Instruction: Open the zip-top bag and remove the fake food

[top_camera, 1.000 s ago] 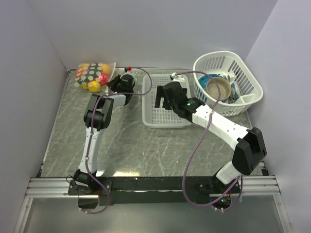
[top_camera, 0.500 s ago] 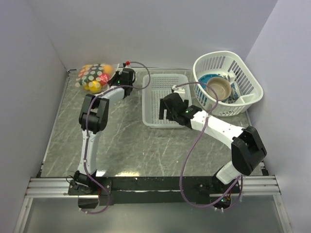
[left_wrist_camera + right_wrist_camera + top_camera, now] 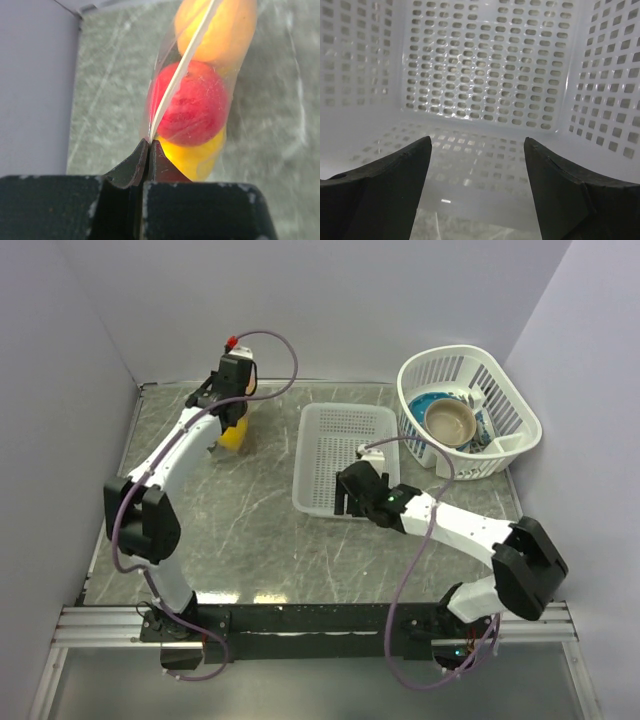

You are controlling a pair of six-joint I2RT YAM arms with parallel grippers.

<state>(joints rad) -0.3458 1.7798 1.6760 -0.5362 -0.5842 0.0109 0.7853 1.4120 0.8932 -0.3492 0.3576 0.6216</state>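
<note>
Zip-top bag (image 3: pixel 232 432) is dangling at the table's (image 3: pixel 250 530) eleven o'clock, probably so its weight is tautening the seal; right gripper (image 3: pixel 477 141), jaws spread and empty, is hovering at its four o'clock; left gripper (image 3: pixel 149 150) is clenching the bag's edge; fake food (image 3: pixel 200 107) is sagging inside.

arms (image 3: pixel 460 525): white links, black joints; cables (image 3: pixel 391 605): purple, looping; pincer fingers (image 3: pixel 385 170): black, tapered; left wrist: red cap (image 3: pixel 231 340)

flat white basket (image 3: pixel 345 440): centre of marbled table (image 3: pixel 250 530) | round white basket (image 3: pixel 520 410): far right, holds bowl (image 3: pixel 450 421)
</note>
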